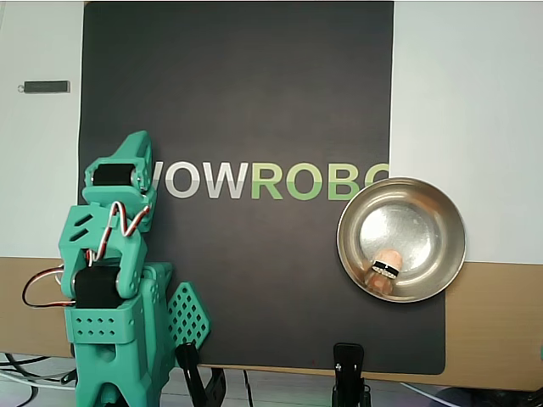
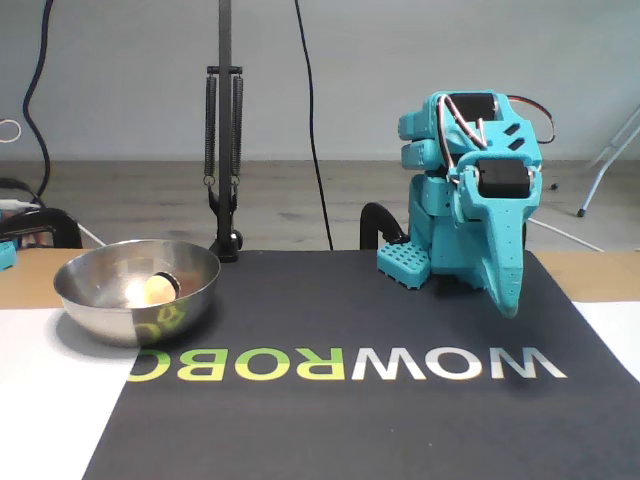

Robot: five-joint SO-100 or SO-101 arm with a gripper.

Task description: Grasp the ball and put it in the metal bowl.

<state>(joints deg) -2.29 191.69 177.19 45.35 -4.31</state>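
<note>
Ball in the metal bowl, arm folded away.
The peach-orange ball (image 1: 389, 258) lies inside the shiny metal bowl (image 1: 437, 212), near its rim; the pincer (image 2: 508, 300) hangs closed and empty above the black mat (image 1: 254, 102).
</note>
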